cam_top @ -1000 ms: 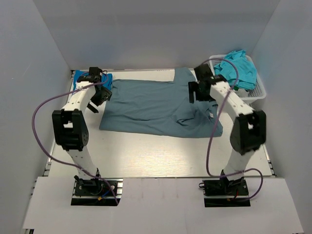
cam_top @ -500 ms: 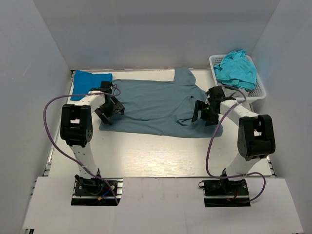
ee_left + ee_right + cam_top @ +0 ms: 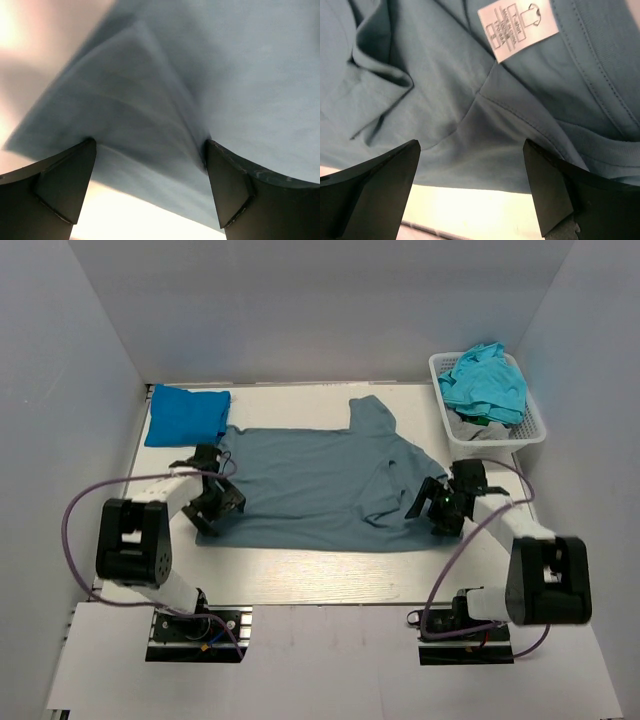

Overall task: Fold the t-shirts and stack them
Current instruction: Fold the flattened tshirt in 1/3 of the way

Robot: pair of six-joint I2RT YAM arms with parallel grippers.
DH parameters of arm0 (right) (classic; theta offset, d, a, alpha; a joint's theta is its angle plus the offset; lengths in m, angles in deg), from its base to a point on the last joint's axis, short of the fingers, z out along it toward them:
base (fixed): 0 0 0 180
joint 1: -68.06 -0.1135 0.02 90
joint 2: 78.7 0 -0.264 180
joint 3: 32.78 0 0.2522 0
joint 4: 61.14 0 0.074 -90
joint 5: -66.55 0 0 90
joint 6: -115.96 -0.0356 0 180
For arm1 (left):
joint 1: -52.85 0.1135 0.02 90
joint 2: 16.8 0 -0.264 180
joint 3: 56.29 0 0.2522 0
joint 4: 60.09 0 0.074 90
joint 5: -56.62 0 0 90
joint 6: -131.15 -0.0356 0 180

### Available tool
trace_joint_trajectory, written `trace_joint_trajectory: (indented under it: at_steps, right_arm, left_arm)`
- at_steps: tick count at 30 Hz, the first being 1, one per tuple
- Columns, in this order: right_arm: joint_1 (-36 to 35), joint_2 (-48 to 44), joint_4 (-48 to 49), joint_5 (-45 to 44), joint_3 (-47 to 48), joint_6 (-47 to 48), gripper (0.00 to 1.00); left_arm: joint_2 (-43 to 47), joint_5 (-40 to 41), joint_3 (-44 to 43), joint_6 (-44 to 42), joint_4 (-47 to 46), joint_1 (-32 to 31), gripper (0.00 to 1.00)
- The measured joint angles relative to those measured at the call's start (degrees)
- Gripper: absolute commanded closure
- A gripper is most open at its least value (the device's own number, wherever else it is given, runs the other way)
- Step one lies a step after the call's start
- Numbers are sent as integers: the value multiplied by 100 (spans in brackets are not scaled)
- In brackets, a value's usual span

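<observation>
The large dusty grey-blue t-shirt point(image 3: 320, 480) lies spread out mid-table, one sleeve pointing to the back. My left gripper point(image 3: 212, 508) is open, low over the shirt's near left corner; in the left wrist view its fingers point(image 3: 55, 190) straddle a raised crease of the cloth point(image 3: 175, 100). My right gripper point(image 3: 432, 508) is open at the near right edge; in the right wrist view the shirt point(image 3: 445, 100), with its white care label point(image 3: 517, 27), lies between the spread fingers point(image 3: 555, 190). A folded bright blue t-shirt point(image 3: 187, 415) lies at the back left. Turquoise t-shirts point(image 3: 485, 380) fill the basket.
The white mesh basket point(image 3: 500, 441) stands at the back right against the wall. Grey walls close in the table on the left, back and right. Bare white table shows along the near edge below the shirt point(image 3: 320, 575).
Both grippers have come from the shirt's far side towards the near edge and dropped low. The grey-blue shirt has shifted nearer with them.
</observation>
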State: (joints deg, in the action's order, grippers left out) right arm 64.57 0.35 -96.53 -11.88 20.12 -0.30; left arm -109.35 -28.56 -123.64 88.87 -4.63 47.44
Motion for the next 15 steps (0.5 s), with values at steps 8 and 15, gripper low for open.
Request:
trace_joint_trajectory:
  at_steps: [8,15]
  right_arm:
    - [-57,-1797,-1364,-284,-656,-120,10]
    - [-496,-1858,-1572,-192,761,197,10]
  left_arm:
    - [1655,63,861,107,673,-2,0]
    - [1742,28,-201,-140,667,-2,0]
